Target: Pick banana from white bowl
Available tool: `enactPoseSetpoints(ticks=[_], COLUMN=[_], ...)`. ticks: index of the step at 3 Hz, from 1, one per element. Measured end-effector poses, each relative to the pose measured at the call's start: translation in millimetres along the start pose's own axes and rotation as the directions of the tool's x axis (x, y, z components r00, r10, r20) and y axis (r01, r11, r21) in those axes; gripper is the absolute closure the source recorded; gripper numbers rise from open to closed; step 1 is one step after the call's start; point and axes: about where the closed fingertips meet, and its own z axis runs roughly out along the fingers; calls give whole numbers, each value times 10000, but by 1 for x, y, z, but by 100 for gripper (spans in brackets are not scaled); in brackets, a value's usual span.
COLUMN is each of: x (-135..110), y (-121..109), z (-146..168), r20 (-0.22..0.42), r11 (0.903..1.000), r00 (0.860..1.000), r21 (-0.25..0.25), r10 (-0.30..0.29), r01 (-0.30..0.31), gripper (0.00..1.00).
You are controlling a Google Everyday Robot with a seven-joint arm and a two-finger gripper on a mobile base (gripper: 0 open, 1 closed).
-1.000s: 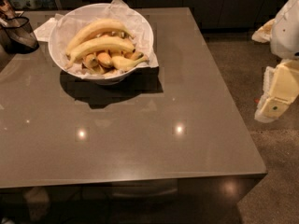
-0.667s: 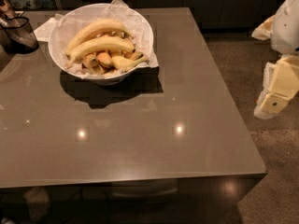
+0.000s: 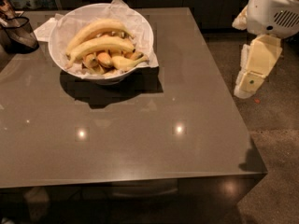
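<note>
The white bowl (image 3: pixel 63 27), lined with crinkled white paper, stands at the back left of the grey table (image 3: pixel 140 139). Two long pale-yellow bananas lie across it. The upper banana (image 3: pixel 96 28) curves over the lower one (image 3: pixel 100 45), which has a brownish tip at its left end. Short orange-yellow bananas (image 3: pixel 106 59) lie under them. My gripper (image 3: pixel 247 85) hangs from the white arm off the table's right edge. It points down, well to the right of the bowl, with nothing seen in it.
A dark see-through container (image 3: pixel 18 31) stands at the table's far left edge. A white napkin (image 3: pixel 46 28) lies between it and the bowl. The floor (image 3: pixel 275 139) lies to the right of the table, beneath the arm.
My gripper and arm have moved left and slightly up, closer to the table's right edge. The bowl and bananas have not moved.
</note>
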Motion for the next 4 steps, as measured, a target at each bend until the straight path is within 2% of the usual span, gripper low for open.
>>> enactPoseSetpoints(ticks=[1, 2, 3, 4], x=[-2, -29, -65, -74], y=[-4, -21, -42, -49], z=[1, 6, 14, 13], r20=[322, 982, 1267, 1467], r11=[9999, 9994, 9973, 9984], r00=[9994, 9951, 9916, 9886], r21=[-8, -351, -646, -394], r10=[124, 106, -269, -343], r01=[-124, -72, 353, 405], gripper=[0, 0, 0, 0])
